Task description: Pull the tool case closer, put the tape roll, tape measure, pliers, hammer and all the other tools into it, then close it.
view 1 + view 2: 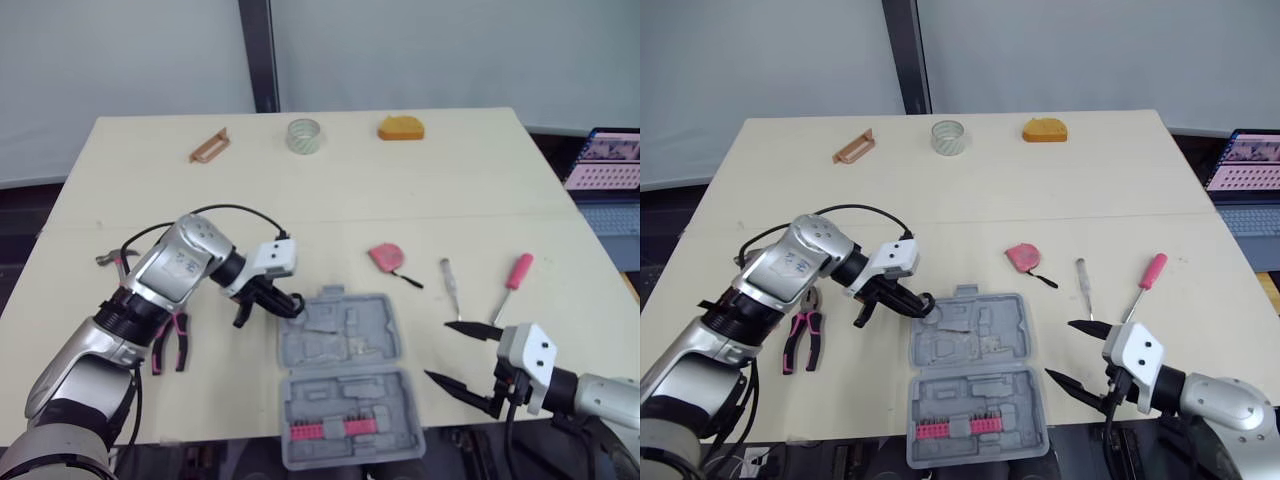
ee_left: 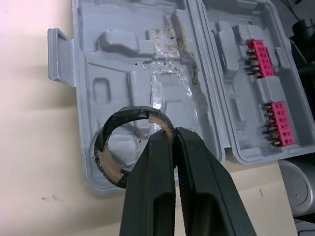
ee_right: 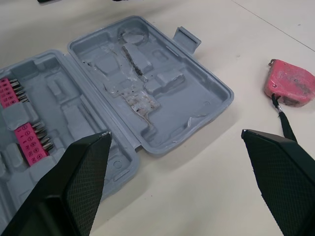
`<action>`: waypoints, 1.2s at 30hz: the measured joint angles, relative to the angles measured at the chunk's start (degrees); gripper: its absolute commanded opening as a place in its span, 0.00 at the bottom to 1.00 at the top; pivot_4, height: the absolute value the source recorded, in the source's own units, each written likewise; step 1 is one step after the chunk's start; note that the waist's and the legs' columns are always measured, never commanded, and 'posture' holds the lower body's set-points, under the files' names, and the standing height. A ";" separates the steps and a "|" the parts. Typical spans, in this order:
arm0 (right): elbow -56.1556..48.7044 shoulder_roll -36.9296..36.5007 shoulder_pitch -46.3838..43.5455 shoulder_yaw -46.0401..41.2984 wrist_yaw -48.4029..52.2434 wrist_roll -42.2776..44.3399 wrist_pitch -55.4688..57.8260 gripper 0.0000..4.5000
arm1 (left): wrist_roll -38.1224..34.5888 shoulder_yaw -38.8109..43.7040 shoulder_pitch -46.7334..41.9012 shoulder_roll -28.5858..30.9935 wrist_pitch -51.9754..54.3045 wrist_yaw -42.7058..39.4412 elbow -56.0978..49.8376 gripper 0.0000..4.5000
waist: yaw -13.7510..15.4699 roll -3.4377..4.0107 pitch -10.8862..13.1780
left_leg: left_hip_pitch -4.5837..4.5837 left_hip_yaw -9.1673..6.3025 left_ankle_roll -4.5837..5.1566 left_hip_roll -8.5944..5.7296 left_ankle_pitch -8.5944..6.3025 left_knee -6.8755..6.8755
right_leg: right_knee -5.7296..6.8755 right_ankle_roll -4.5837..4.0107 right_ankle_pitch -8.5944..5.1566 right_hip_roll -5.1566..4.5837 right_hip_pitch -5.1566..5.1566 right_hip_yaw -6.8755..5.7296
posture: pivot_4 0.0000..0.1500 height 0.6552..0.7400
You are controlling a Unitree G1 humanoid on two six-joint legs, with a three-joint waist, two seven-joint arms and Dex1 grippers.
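The grey tool case [image 1: 345, 340] lies open near the table's front edge, with pink bit strips in its near half. My left gripper [image 1: 283, 302] is shut on a black tape roll [image 2: 129, 115], holding it over the far left corner of the case [image 2: 123, 59]. My right gripper [image 1: 440, 350] stands open at the case's right side, nothing between its fingers. A pink tape measure [image 1: 386, 257] lies beyond the case. Pink-handled pliers [image 1: 170, 345] lie left of the case, under my left arm.
A pink-handled screwdriver [image 1: 514, 280] and a small silver tool [image 1: 450, 283] lie right of the tape measure. At the far edge are a brown piece [image 1: 209, 146], a clear tape roll [image 1: 303, 135] and an orange object [image 1: 400, 128]. A laptop [image 1: 610, 160] sits off the right side.
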 measured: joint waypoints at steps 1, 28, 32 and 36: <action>-0.10 0.07 0.12 0.00 -0.14 -0.01 0.00 1.00 | 0.38 -0.02 0.03 -0.23 -0.16 0.17 0.53 0.01 | 0.00 0.00 0.00 | 0.00 0.00 0.00 0.00 0.00 0.00 | 0.00 0.00 0.00 0.00 0.00 0.00 | 1.00 1.00; -1.65 1.14 4.73 -0.73 -2.52 -0.52 -0.19 1.00 | 5.63 -0.80 0.40 -5.25 -7.05 1.64 7.94 0.01 | 0.05 0.00 0.00 | 0.00 0.00 0.01 -0.01 -0.01 0.02 | 0.00 0.00 0.00 0.00 0.01 0.00 | 1.00 1.00; -1.65 1.14 4.91 -0.74 -2.52 -0.54 -0.19 1.00 | 6.17 -0.80 1.07 -5.36 -7.49 1.78 9.00 0.01 | 0.03 0.00 0.00 | 0.00 0.00 0.01 -0.01 -0.01 0.02 | 0.00 0.00 0.00 0.00 0.00 0.00 | 1.00 1.00; -1.98 1.18 5.25 -0.76 -2.58 -0.53 -0.19 1.00 | 6.46 -0.79 1.37 -5.42 -8.35 1.81 9.28 0.01 | 0.09 0.00 0.00 | 0.00 0.00 0.01 -0.01 -0.01 0.02 | 0.00 0.00 0.00 -0.01 0.01 0.00 | 1.00 1.00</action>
